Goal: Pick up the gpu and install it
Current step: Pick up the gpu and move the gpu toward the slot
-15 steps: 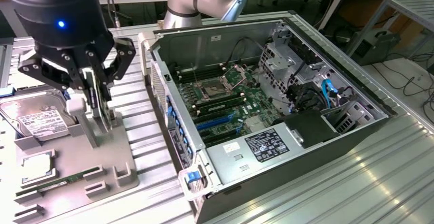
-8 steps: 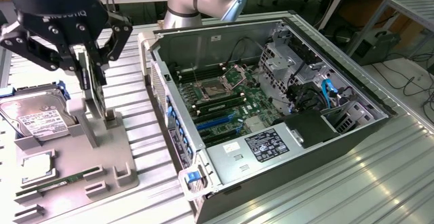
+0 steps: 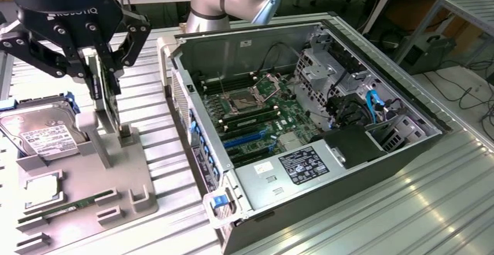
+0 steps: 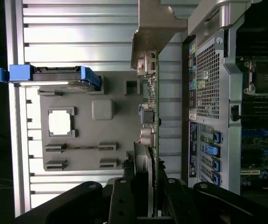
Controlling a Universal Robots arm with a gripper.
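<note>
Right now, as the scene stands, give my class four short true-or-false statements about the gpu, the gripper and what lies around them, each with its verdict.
1. The gripper is closed on the gpu, which stands on edge. True.
2. The gpu is already seated in the motherboard. False: it is outside the computer case, over the grey holder tray.
3. The hard drive lies inside the computer case. False: it rests on the grey holder tray, towards the exterior view's left.
4. The computer case lies open, with the motherboard exposed. True.
</note>
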